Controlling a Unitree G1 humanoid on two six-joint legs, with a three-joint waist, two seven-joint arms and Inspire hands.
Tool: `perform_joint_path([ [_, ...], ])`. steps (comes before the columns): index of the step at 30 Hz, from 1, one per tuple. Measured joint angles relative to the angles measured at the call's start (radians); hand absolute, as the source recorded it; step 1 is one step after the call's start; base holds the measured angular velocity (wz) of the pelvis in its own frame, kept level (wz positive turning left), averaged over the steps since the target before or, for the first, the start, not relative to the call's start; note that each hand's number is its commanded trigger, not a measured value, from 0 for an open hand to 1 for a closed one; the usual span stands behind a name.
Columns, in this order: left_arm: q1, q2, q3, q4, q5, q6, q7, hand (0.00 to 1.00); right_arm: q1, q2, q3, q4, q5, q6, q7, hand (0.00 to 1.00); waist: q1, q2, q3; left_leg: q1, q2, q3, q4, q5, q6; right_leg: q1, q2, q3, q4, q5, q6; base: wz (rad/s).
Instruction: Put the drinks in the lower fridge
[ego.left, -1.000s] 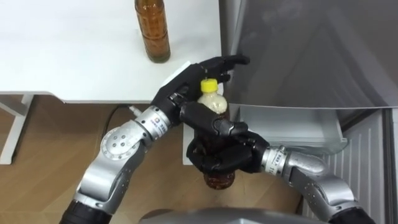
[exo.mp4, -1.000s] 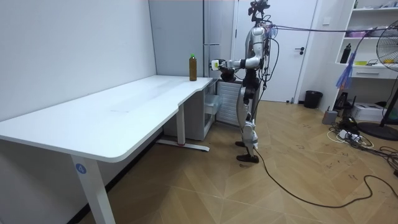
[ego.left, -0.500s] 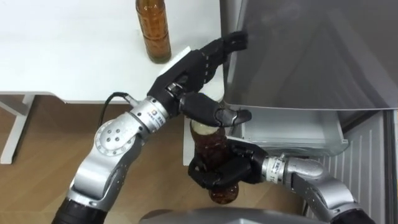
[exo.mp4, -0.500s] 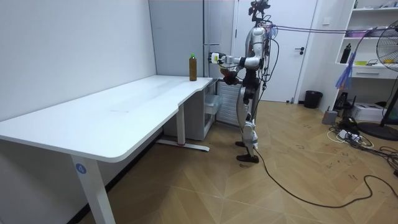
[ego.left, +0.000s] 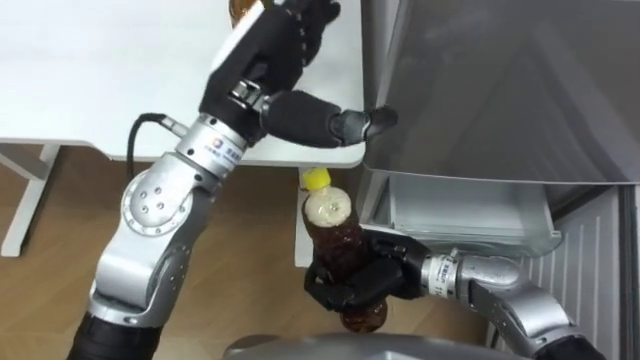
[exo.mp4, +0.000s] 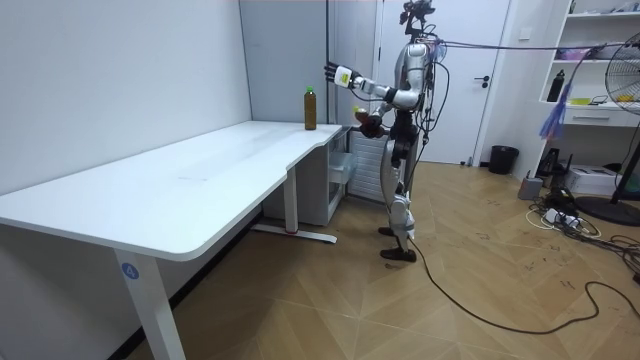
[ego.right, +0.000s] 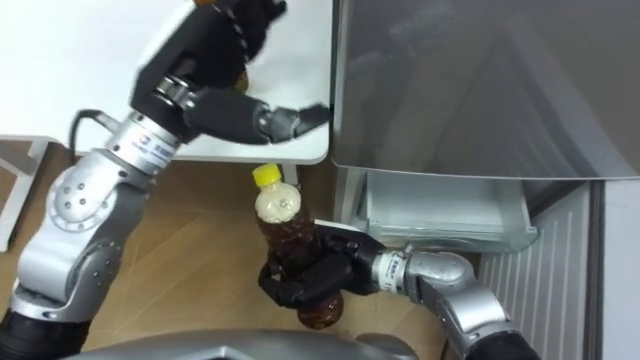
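A brown drink bottle (ego.left: 335, 240) with a yellow cap stands upright in my right hand (ego.left: 365, 285), whose fingers curl round its lower half, in front of the fridge's open lower drawer (ego.left: 470, 205). My left hand (ego.left: 275, 50) is raised above it over the white table's corner (ego.left: 330, 155), open, thumb pointing toward the fridge door (ego.left: 500, 90). A second brown bottle (ego.left: 238, 8) on the table is mostly hidden behind that hand; in the room view this bottle (exo.mp4: 310, 108) has a green cap. In the right eye view the held bottle (ego.right: 285, 235) sits in the right hand (ego.right: 310, 280).
I stand at the table's far end beside the grey fridge (exo.mp4: 350, 60). The table top (ego.left: 100, 80) stretches to the left with wooden floor (ego.left: 60, 220) below. White slatted panels (ego.left: 590, 260) lie right of the drawer.
My left hand has let go of the bottle and risen up over the table corner toward the other bottle. The right hand keeps the bottle, now slightly lower.
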Motion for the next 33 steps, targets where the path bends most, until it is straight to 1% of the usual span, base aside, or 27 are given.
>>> perform_joint_path([
  [2, 0.000, 0.000, 0.032, -0.008, 0.001, -0.007, 0.007, 0.00, 0.001, 0.002, -0.015, 0.000, -0.015, 0.000, 0.001, 1.00, 0.005, 0.008, -0.0017, 0.000, 0.000, 0.000, -0.002, 0.000, 0.000, 0.000, 0.000, -0.001, -0.001, 0.000, 0.000, 0.00],
  [5, -0.001, -0.002, 0.056, -0.008, 0.022, -0.017, 0.024, 0.00, 0.004, 0.001, -0.040, 0.000, -0.034, 0.000, 0.001, 1.00, 0.011, 0.015, -0.0020, 0.006, 0.000, -0.003, -0.002, 0.000, 0.000, 0.008, -0.001, -0.004, -0.001, 0.000, 0.000, 0.03],
  [9, -0.008, -0.002, 0.083, -0.008, 0.043, -0.038, 0.060, 0.00, 0.022, 0.001, -0.076, 0.000, -0.034, -0.002, 0.000, 1.00, 0.015, 0.015, -0.0025, 0.018, -0.002, -0.010, -0.006, 0.000, 0.000, 0.020, -0.003, -0.013, -0.003, -0.001, 0.001, 0.05],
  [12, -0.014, -0.003, 0.123, -0.029, 0.042, -0.055, 0.115, 0.00, 0.045, -0.002, -0.088, 0.000, -0.034, -0.007, 0.001, 1.00, 0.019, 0.014, -0.0034, 0.023, -0.001, -0.010, -0.009, 0.000, 0.000, 0.028, -0.003, -0.015, -0.005, -0.001, 0.002, 0.00],
  [13, -0.017, -0.008, 0.151, -0.052, 0.047, -0.061, 0.132, 0.00, 0.064, 0.005, -0.105, 0.000, -0.041, -0.009, 0.002, 1.00, 0.029, 0.014, -0.0033, 0.024, -0.001, -0.008, -0.010, 0.000, 0.000, 0.027, -0.003, -0.015, -0.006, -0.001, 0.002, -0.04],
  [14, -0.023, -0.011, 0.179, -0.066, 0.048, -0.080, 0.148, 0.00, 0.081, 0.006, -0.114, 0.000, -0.057, -0.014, 0.003, 1.00, 0.037, 0.014, -0.0034, 0.025, -0.002, -0.007, -0.012, 0.000, 0.000, 0.027, -0.003, -0.014, -0.008, -0.001, 0.002, -0.04],
  [15, -0.023, -0.011, 0.193, -0.072, 0.048, -0.093, 0.159, 0.00, 0.087, 0.004, -0.117, 0.000, -0.066, -0.014, 0.003, 1.00, 0.039, 0.014, -0.0035, 0.025, -0.002, -0.007, -0.014, 0.000, 0.000, 0.028, -0.003, -0.014, -0.009, -0.001, 0.002, 0.00],
  [16, -0.023, -0.011, 0.221, -0.079, 0.046, -0.115, 0.177, 0.00, 0.101, 0.000, -0.125, 0.000, -0.073, -0.014, 0.003, 1.00, 0.047, 0.015, -0.0038, 0.025, -0.002, -0.007, -0.015, 0.000, 0.000, 0.028, -0.003, -0.012, -0.012, -0.001, 0.002, 0.00],
  [17, -0.023, -0.011, 0.237, -0.081, 0.044, -0.120, 0.183, 0.00, 0.109, -0.001, -0.131, 0.000, -0.073, -0.014, 0.004, 1.00, 0.052, 0.015, -0.0042, 0.025, -0.002, -0.007, -0.015, 0.000, 0.000, 0.028, -0.002, -0.012, -0.014, -0.001, 0.002, -0.04],
  [18, -0.023, -0.011, 0.263, -0.083, 0.045, -0.130, 0.203, 0.00, 0.122, 0.005, -0.144, 0.000, -0.073, -0.014, 0.006, 1.00, 0.066, 0.016, -0.0056, 0.027, -0.001, -0.006, -0.015, 0.000, 0.000, 0.029, -0.001, -0.011, -0.018, -0.001, 0.002, 0.00],
  [20, -0.023, -0.010, 0.309, -0.090, 0.046, -0.139, 0.268, 0.00, 0.130, 0.002, -0.156, 0.000, -0.072, -0.015, 0.005, 1.00, 0.083, 0.017, -0.0065, 0.033, 0.000, -0.010, -0.014, 0.000, 0.000, 0.037, 0.001, -0.012, -0.020, -0.001, 0.001, 0.02],
  [21, -0.023, -0.010, 0.321, -0.091, 0.046, -0.144, 0.289, 0.00, 0.131, 0.000, -0.163, 0.000, -0.072, -0.016, 0.005, 1.00, 0.087, 0.018, -0.0067, 0.034, 0.000, -0.012, -0.014, 0.000, 0.000, 0.038, 0.001, -0.012, -0.021, -0.001, 0.001, 0.04],
  [23, -0.023, -0.005, 0.369, -0.091, 0.068, -0.165, 0.374, 0.00, 0.132, 0.003, -0.185, 0.000, -0.071, -0.024, 0.000, 1.00, 0.095, 0.021, -0.0071, 0.039, 0.000, -0.013, -0.013, 0.000, 0.000, 0.048, 0.000, -0.022, -0.024, -0.001, 0.002, 0.07],
  [24, -0.023, -0.005, 0.385, -0.091, 0.079, -0.170, 0.393, 0.00, 0.132, 0.004, -0.189, 0.000, -0.071, -0.025, -0.001, 1.00, 0.095, 0.021, -0.0072, 0.040, 0.000, -0.014, -0.013, 0.000, 0.000, 0.051, 0.000, -0.025, -0.026, -0.001, 0.002, 0.07],
  [26, -0.022, -0.005, 0.452, -0.087, 0.092, -0.192, 0.455, 0.00, 0.140, 0.012, -0.207, 0.000, -0.085, -0.027, -0.009, 1.00, 0.106, 0.018, -0.0080, 0.045, -0.001, -0.016, -0.015, 0.000, 0.000, 0.062, 0.000, -0.029, -0.035, -0.001, 0.002, 0.04],
  [27, -0.022, -0.005, 0.469, -0.087, 0.091, -0.193, 0.469, 0.00, 0.146, 0.015, -0.214, 0.000, -0.090, -0.027, -0.009, 1.00, 0.113, 0.018, -0.0087, 0.047, -0.001, -0.016, -0.015, 0.000, 0.000, 0.064, 0.000, -0.030, -0.035, -0.001, 0.002, 0.00],
  [29, -0.020, -0.005, 0.525, -0.085, 0.089, -0.197, 0.535, 0.00, 0.169, 0.012, -0.223, 0.000, -0.104, -0.027, -0.025, 1.00, 0.144, 0.018, -0.0093, 0.051, -0.001, -0.015, -0.017, 0.000, 0.000, 0.065, -0.001, -0.031, -0.036, -0.001, 0.002, 0.00],
  [30, -0.020, -0.005, 0.538, -0.084, 0.088, -0.197, 0.553, 0.00, 0.174, 0.012, -0.223, 0.000, -0.106, -0.027, -0.031, 1.00, 0.150, 0.018, -0.0093, 0.051, -0.002, -0.015, -0.017, 0.000, 0.000, 0.065, -0.001, -0.031, -0.036, -0.001, 0.002, 0.00],
  [32, -0.020, -0.005, 0.584, -0.075, 0.088, -0.201, 0.623, 0.00, 0.186, 0.014, -0.223, 0.000, -0.106, -0.027, -0.051, 1.00, 0.168, 0.018, -0.0111, 0.053, -0.003, -0.019, -0.018, 0.000, 0.000, 0.069, -0.001, -0.032, -0.036, -0.001, 0.002, 0.04],
  [33, -0.019, -0.005, 0.592, -0.069, 0.088, -0.202, 0.641, 0.00, 0.186, 0.014, -0.223, 0.000, -0.106, -0.026, -0.056, 1.00, 0.174, 0.019, -0.0121, 0.055, -0.003, -0.021, -0.018, 0.000, 0.000, 0.071, -0.001, -0.032, -0.036, -0.001, 0.002, 0.05],
])
